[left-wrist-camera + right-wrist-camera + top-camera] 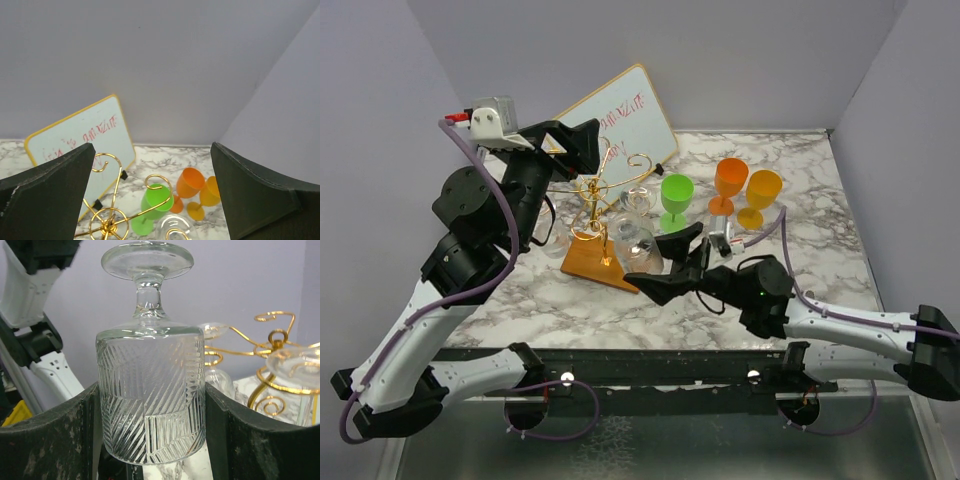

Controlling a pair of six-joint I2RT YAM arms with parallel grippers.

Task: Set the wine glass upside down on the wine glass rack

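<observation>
wine glass (pixel 150 365), foot up, clenched in right claw (pixel 151 405); left claw (pixel 152 150) gapes empty by the rack (pixel 107 222).

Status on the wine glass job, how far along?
Done: wine glass gripped and inverted, foot up, in the right gripper. In hand: held beside the rack, not hung yet. To do: hook its stem into a free wire curl and release; left gripper open, empty, above the rack.

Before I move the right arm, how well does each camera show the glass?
Right wrist: the wine glass is sharp, its cut pattern crisp. Top external: even light, but it nearly vanishes against the marble table. Left wrist: barely shows it, if at all.
</observation>
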